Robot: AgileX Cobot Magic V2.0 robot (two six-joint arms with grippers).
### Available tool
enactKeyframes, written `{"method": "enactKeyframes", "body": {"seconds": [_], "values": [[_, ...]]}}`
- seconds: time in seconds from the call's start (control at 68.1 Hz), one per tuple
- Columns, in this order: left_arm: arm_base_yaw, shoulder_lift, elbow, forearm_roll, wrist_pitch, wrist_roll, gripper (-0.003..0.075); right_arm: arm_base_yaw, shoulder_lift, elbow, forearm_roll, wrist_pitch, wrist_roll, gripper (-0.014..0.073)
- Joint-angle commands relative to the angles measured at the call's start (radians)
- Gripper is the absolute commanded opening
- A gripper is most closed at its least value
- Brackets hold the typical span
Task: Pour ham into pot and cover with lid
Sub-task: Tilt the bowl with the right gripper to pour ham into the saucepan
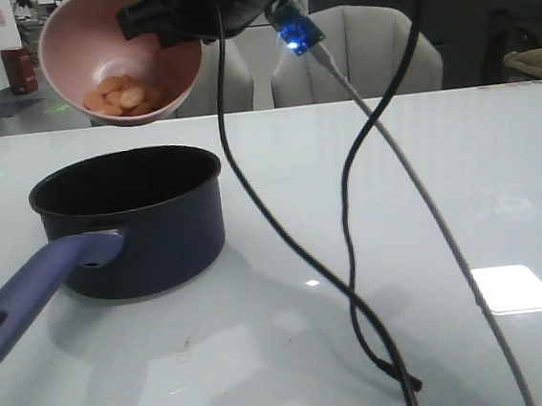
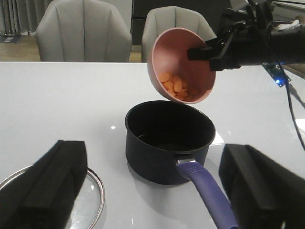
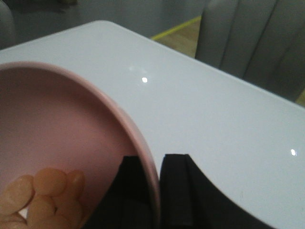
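My right gripper (image 1: 162, 21) is shut on the rim of the pink bowl (image 1: 92, 43) and holds it tilted in the air above the pot (image 1: 139, 225). Several orange ham pieces (image 1: 121, 94) lie in the bowl's low side. In the right wrist view one finger is inside the bowl (image 3: 57, 143) and one outside, at the gripper (image 3: 153, 164). The dark navy pot (image 2: 167, 140) stands on the table, empty, its purple handle (image 2: 207, 191) toward my left gripper (image 2: 152, 191), which is open and empty. The glass lid (image 2: 90, 191) lies partly hidden beside a left finger.
The white table (image 1: 459, 166) carries the pot and lid. Black and grey cables (image 1: 348, 205) hang from the right arm down over the table's middle. Grey chairs (image 1: 362, 50) stand behind the far edge.
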Motion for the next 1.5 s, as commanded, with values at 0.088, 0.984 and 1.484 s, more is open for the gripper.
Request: {"method": "enactKeyframes", "body": {"seconds": [0.088, 0.984, 1.484], "values": [[-0.007, 0.012, -0.027, -0.006, -0.080, 0.000, 0.0602, 0.001, -0.069, 0.084, 0.067, -0.394, -0.207, 0.0134], [-0.007, 0.012, -0.027, -0.006, -0.080, 0.000, 0.0603, 0.122, 0.100, 0.206, 0.333, -1.069, -1.171, 0.0132], [-0.007, 0.012, -0.027, -0.006, -0.080, 0.000, 0.0602, 0.120, -0.117, 0.206, 0.498, -0.532, -0.530, 0.0132]]}}
